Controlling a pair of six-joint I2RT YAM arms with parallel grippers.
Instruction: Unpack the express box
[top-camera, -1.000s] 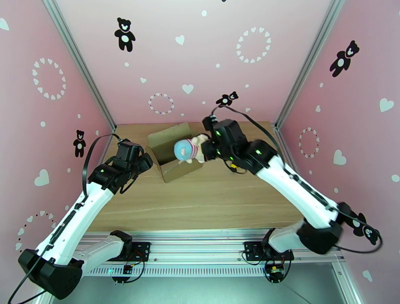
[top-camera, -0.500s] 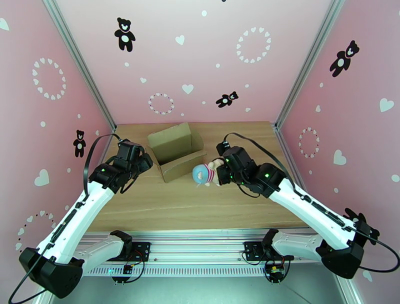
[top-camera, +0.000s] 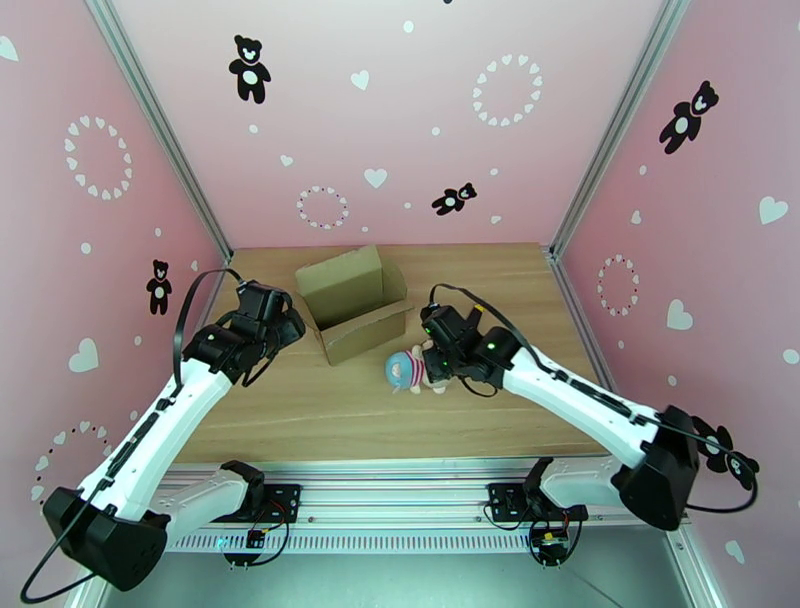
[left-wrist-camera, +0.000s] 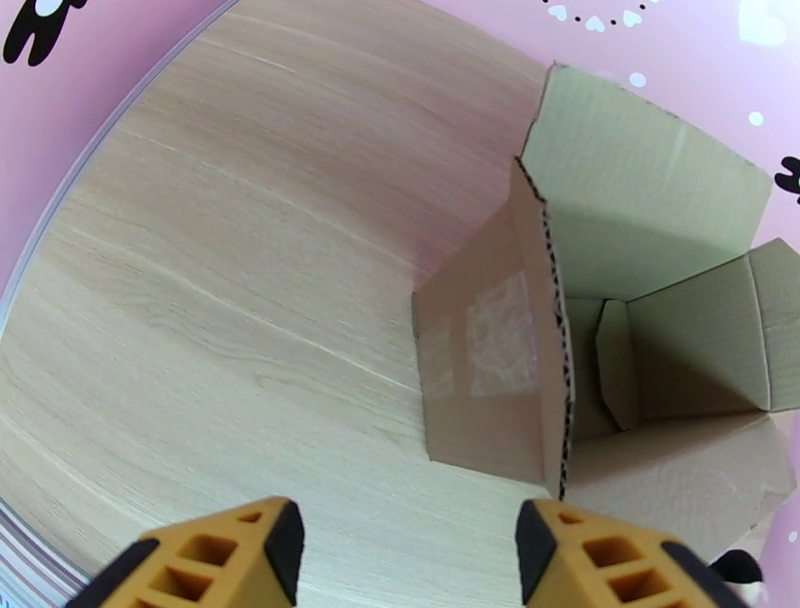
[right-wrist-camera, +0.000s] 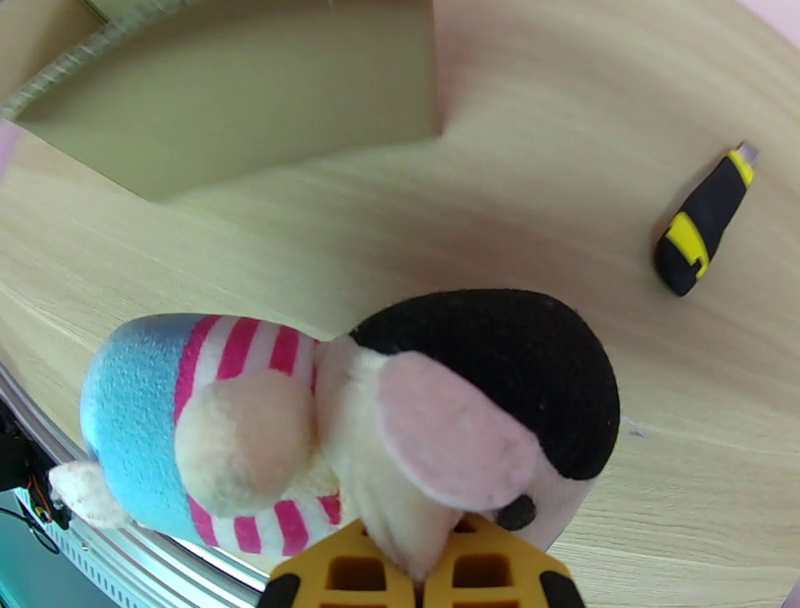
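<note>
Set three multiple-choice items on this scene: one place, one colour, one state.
1. Where is the plush toy? A inside the express box; B outside it, by its near side; C against the back wall.
2. The utility knife is: A yellow and black; B red and white; C all green.
3. The express box is: A open; B taped shut; C crushed flat.
Key: 1 B, the right gripper holds it beside the box; 2 A, both colours show; 3 A, its flaps stand up.
</note>
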